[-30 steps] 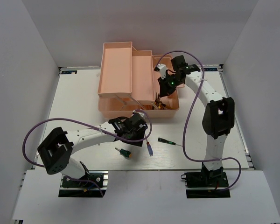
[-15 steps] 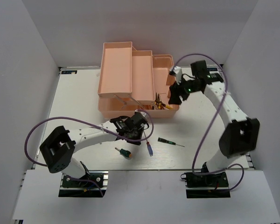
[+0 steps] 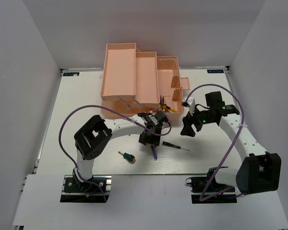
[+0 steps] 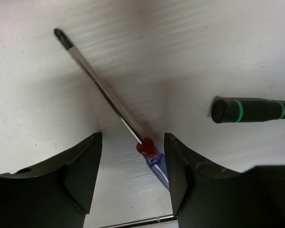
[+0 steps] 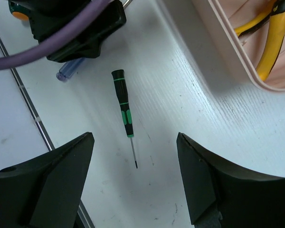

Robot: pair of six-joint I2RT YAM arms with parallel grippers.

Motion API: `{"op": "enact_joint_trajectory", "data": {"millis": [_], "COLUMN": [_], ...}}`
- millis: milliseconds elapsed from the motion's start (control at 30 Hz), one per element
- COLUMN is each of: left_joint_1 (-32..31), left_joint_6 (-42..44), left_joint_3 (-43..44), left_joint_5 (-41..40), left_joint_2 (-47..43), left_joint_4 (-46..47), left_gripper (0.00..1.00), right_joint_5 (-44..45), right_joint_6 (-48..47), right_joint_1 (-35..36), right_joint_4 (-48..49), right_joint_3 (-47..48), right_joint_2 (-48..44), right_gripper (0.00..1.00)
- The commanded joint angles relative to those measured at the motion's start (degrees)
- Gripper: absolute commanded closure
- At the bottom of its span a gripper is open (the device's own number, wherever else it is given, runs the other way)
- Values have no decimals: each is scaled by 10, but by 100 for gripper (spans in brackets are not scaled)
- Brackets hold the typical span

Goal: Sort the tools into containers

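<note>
Between the dark fingers of the left end effector we see the thin blue-handled screwdriver lying flat on the white bench. The fingers are spread, one on each side of the place where its red collar meets the metal shaft, and we cannot see either one touching it. The shaft runs to the upper left of that wrist picture, tip away from the fingers. At the right edge lies the butt of the slim black-green screwdriver, apart from the blue one.

Over at the right end effector, the fingers stand wide apart with nothing between them but bench. It is held off the surface, and the black-green screwdriver shows in the middle of its wrist picture, tip toward the bottom. In the upper right corner is a wall of the salmon-pink toolbox, with yellow-handled pliers inside the base compartment.

Seen from overhead, the toolbox sits at top centre with its trays folded out to the left. One stubby green-handled screwdriver lies alone at lower centre, to the lower left of the blue one.
</note>
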Motion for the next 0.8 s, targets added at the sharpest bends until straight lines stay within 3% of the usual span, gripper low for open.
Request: {"op": "enact_joint_trajectory", "data": {"millis": [0,133,267,367,500,567,767], "left_joint_1": [-3,-3,-3,-3,-8,-8,0], "left_joint_6": [-35,-50,-50,-50,-20,36,127], "left_joint_3": [-18,-25,-25,-25,-25,-30,28], "left_joint_5": [-2,8,8,8,17,63,70], "left_joint_2": [-18,12,38,32,-16,-51,-192], "left_joint_4": [-31,-19,-19,-19,-17,24,28], "left_gripper": [35,39,73,86,94,98,100], "right_joint_5": [-15,-24,-25,-28,-32,-40,-44], "right_joint_6": [5,9,6,-4,-38,-96,-205], "right_joint_1": [-9,-19,-27,-31,-37,-35,-32], "right_joint_4": [31,33,31,23,-5,-40,-55], "right_joint_3": [-9,-13,-14,-16,-22,-27,-79], "right_joint_2": [-23,-20,-19,-19,-16,-13,-24], "right_gripper": [24,24,24,24,24,19,15]}}
